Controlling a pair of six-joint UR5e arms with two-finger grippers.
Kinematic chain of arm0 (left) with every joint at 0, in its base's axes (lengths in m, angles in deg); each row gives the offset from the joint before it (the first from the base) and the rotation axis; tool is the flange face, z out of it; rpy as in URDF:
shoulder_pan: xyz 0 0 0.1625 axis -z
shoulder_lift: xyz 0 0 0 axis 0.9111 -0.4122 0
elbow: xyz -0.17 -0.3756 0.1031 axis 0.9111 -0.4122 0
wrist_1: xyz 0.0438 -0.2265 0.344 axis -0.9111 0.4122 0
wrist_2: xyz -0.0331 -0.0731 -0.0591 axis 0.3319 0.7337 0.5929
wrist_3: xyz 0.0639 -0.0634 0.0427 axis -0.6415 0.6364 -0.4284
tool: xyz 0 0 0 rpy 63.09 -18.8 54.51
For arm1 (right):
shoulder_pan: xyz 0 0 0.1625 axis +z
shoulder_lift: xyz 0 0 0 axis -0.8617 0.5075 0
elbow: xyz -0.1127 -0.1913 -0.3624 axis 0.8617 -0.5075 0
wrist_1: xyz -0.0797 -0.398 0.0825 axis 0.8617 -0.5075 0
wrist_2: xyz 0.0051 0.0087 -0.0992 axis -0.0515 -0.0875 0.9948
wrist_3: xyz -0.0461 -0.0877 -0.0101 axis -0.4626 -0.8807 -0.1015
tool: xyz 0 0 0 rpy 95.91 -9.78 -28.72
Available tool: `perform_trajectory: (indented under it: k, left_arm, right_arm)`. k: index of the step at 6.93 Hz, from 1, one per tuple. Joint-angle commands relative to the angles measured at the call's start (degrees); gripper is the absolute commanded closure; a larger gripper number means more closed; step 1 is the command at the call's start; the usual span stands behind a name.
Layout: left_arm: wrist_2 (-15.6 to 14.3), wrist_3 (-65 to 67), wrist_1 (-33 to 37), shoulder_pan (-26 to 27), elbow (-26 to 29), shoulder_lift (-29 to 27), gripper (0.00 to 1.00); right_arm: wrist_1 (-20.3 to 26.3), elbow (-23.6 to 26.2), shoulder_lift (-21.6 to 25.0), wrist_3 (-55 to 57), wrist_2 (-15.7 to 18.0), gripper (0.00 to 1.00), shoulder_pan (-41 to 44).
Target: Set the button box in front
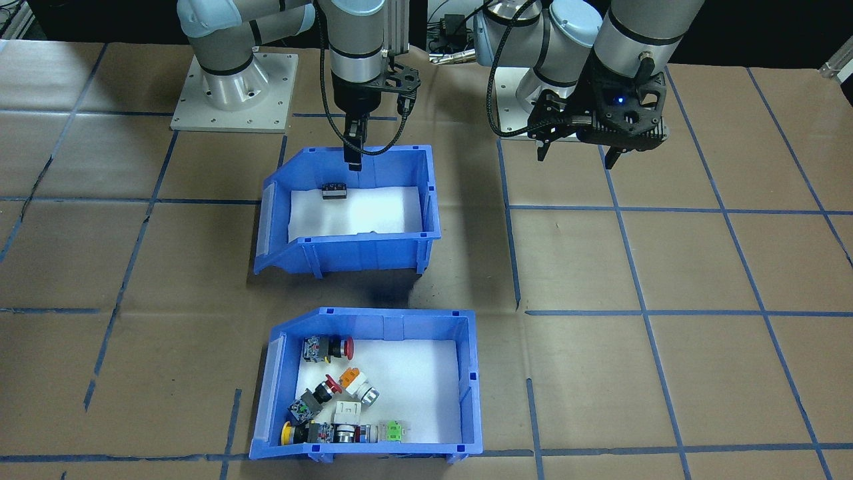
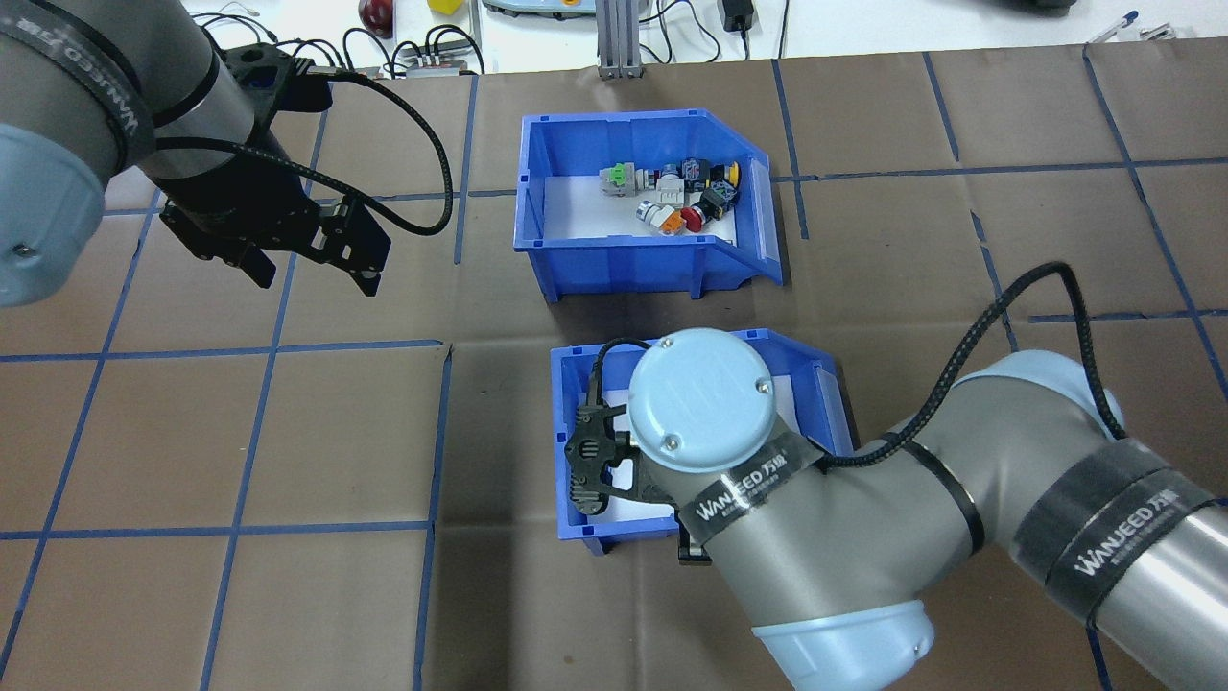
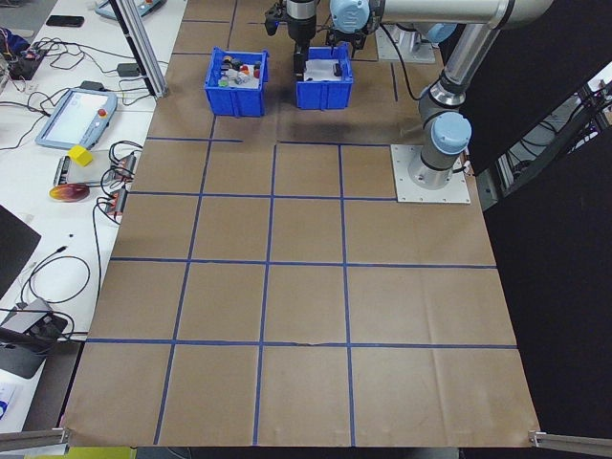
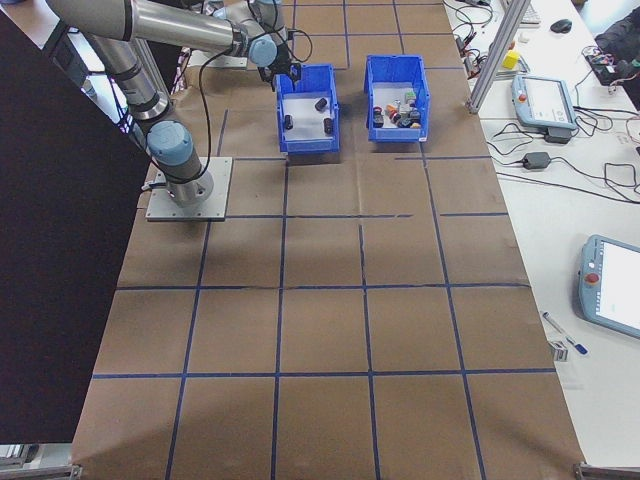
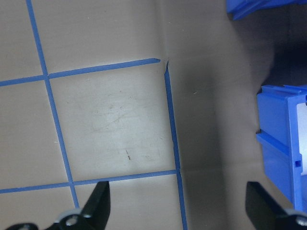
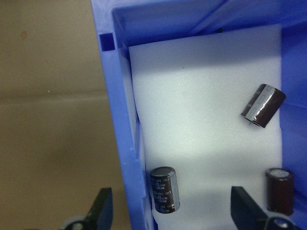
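Two hands spread | right hand (image 1: 352, 162) over capacitor bin's (image 1: 346, 210) rear wall | left hand (image 1: 578, 155) over bare table (image 1: 700, 267)

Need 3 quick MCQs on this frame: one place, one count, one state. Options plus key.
1. Where does the button box sit relative to the other blue bin?
A. Nearer the robot's bases
B. Farther from the robot's bases
C. Stacked on top of it

2. How many black cylinders does the right wrist view show in the bin?
A. One
B. Three
C. Five

3. What state is the left gripper in?
A. Open, over bare table
B. Shut on the button box
C. Shut on a cylinder

Key:
1. B: in the overhead view the button box lies beyond the cylinder bin, with a gap between them.
2. B: three black cylinders lie on the white liner.
3. A: the left gripper has its fingers spread, and its wrist view shows only table between them.
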Motion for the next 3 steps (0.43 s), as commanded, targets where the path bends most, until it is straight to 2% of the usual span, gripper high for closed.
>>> perform_trajectory:
  k: [1,3]
  left_arm:
    - [-0.04,-0.25,0.03,-0.08,-0.06,0.23,0.01]
    - [0.05,-0.33,0.03,-0.16,-0.85,0.23,0.01]
  right_arm:
    - [13.57,-8.34,0.17,0.21,0.05,0.0,-5.55]
    - [12.56,-9.77,0.7,6.95,-0.47,0.0,-16.08]
